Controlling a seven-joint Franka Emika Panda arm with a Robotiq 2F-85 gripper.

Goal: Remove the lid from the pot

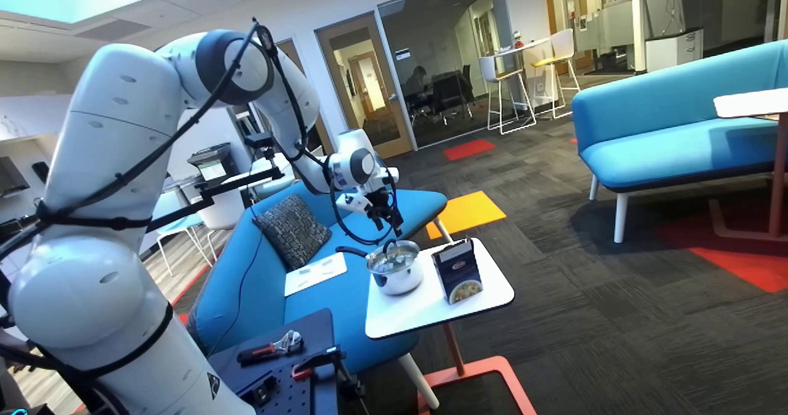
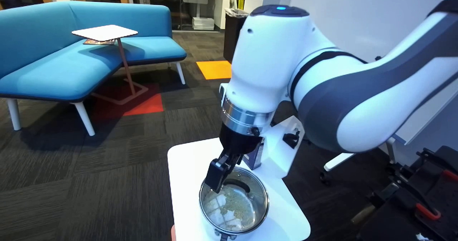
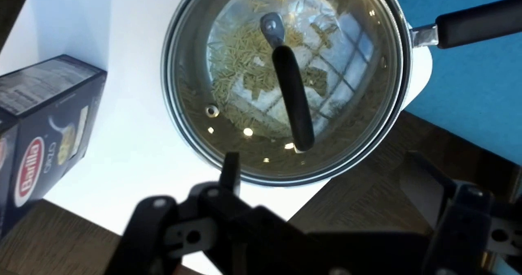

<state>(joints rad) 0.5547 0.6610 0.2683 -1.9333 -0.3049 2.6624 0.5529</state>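
While the claw (image 3: 324,163) hovers close by, fingers (image 3: 231,171) spread wide, the clear lid (image 3: 263,83) sits on the steel pot (image 1: 400,281), black handle (image 3: 295,103) arching up, and the orzo box (image 1: 458,273) stands near on the white tabletop (image 1: 425,312)!

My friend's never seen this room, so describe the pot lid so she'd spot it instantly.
At the blue couch with the gray pillow stands a white-topped table. On it, beside a dark blue Barilla box, a steel pot wears the lid. Unlike the opaque box and pot, the lid is see-through, with a black arched handle.
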